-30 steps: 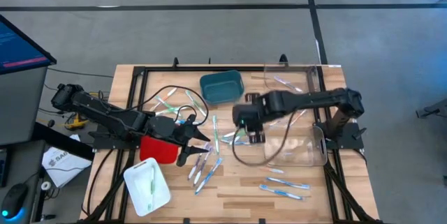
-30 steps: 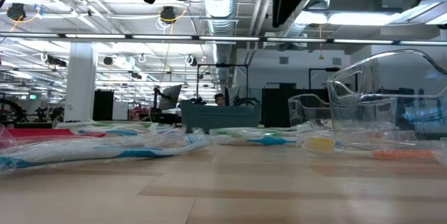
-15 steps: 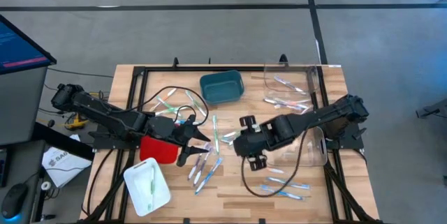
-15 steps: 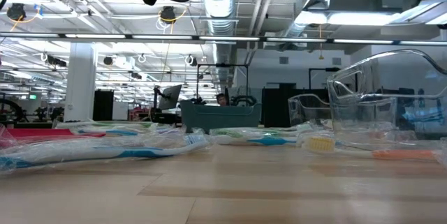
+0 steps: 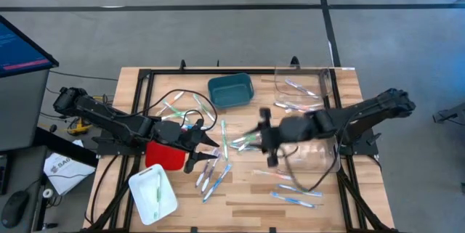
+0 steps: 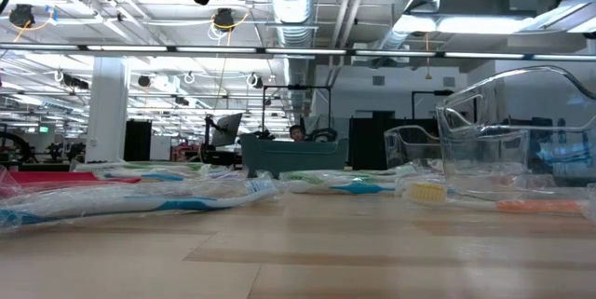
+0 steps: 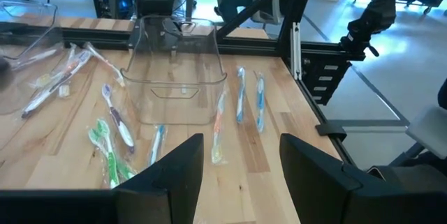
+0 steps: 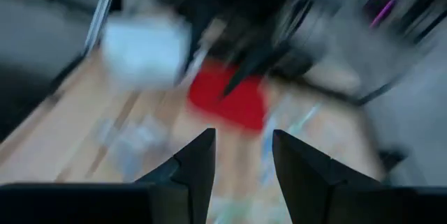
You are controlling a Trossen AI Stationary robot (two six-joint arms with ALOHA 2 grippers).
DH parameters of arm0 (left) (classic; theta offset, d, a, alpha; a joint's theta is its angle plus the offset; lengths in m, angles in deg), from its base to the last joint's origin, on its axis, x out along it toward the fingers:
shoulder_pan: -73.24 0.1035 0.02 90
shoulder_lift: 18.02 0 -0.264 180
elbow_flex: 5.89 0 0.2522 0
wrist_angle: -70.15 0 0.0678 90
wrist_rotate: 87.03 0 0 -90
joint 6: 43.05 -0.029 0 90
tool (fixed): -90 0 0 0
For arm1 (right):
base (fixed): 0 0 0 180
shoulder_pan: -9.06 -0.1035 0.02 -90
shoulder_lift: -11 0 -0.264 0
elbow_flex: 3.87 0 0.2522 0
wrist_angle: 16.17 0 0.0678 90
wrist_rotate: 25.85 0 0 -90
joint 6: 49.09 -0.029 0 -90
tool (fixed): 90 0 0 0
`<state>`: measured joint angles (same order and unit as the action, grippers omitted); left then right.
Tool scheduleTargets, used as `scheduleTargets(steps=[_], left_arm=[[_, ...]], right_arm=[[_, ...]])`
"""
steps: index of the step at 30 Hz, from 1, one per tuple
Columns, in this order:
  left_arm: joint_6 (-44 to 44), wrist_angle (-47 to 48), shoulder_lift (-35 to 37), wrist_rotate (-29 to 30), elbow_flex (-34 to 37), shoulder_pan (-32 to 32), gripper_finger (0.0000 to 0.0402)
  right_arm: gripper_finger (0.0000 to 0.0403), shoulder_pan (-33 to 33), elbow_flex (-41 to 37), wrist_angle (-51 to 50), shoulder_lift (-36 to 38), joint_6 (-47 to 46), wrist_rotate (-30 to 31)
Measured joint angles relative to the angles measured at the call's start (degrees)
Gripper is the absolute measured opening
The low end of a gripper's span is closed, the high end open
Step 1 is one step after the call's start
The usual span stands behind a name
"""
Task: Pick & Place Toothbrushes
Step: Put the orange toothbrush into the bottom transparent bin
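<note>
Toothbrushes (image 5: pixel 218 162) scattered across the wooden table (image 5: pixel 247 197): a cluster near the middle, a few at the near edge, more inside a clear bin (image 5: pixel 298 91) at the far right. Teal bin (image 5: pixel 230 90) at the far middle, red bin (image 5: pixel 164 154) and white tray (image 5: pixel 153 193) on the left, second clear bin (image 5: pixel 314 157) on the right, black cable (image 5: pixel 173 99) looped among the green brushes. Left gripper (image 5: pixel 205 149) stretched high past the red bin, fingers (image 7: pixel 167 175) spread apart, nothing between them. Right gripper (image 5: pixel 266 137) blurred, reaching in over the central cluster, fingers (image 8: pixel 199 161) parted, nothing seen between them.
</note>
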<state>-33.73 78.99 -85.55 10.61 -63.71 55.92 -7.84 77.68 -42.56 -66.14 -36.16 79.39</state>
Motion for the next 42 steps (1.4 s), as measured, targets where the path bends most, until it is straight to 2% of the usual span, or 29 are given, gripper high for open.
scheduleTargets(steps=[3, 6, 10, 15, 18, 22, 26, 30, 32, 38, 42], left_arm=[[-0.13, -0.45, 0.00, 0.02, 0.00, 0.02, 0.0182], [-2.73, -0.76, 0.00, 0.89, 0.00, 0.02, 0.0182], [-3.08, -0.71, 0.00, 5.96, 0.71, 0.02, 0.0182], [-2.84, 1.45, 0.00, 17.53, 2.29, 1.60, 0.0182], [-0.10, 5.33, -0.02, 18.01, 3.76, 3.82, 0.0182], [11.42, 14.01, -0.02, 17.91, 4.56, 8.08, 0.0182], [17.11, 20.51, -0.04, 18.02, 4.59, 13.75, 0.0182], [17.66, 17.83, -1.17, 16.22, 4.57, 16.81, 0.0182], [14.74, 14.06, -2.52, 13.36, 4.59, 16.79, 0.0182], [1.26, -7.94, -11.76, -2.79, 4.48, 14.12, 0.0182], [-3.54, -19.66, -20.49, -6.32, 4.42, 10.35, 0.0182]], right_arm=[[0.0138, 2.05, -4.47, 12.50, 3.68, 3.38, -0.37], [0.0139, 3.68, -6.96, 18.63, 5.77, 3.10, -2.68], [0.0137, 4.43, -7.92, 17.49, 6.27, 2.22, -5.71], [0.0138, 3.22, -7.89, 15.51, 7.66, 2.45, -6.36], [0.0139, 2.63, -7.86, 14.25, 7.83, 3.40, -6.39], [0.0137, 2.31, -7.83, 13.26, 8.39, 3.57, -6.33], [0.0135, 2.29, -7.87, 12.61, 8.25, 3.57, -6.34], [0.0136, 2.29, -7.87, 11.68, 8.28, 3.48, -6.33], [0.0137, 2.23, -7.87, 11.09, 8.28, 2.77, -6.29], [0.0134, 1.06, -7.87, 10.51, 8.42, 2.06, -6.27], [0.0136, -0.38, -7.72, 12.14, 9.18, 2.15, -6.19]])
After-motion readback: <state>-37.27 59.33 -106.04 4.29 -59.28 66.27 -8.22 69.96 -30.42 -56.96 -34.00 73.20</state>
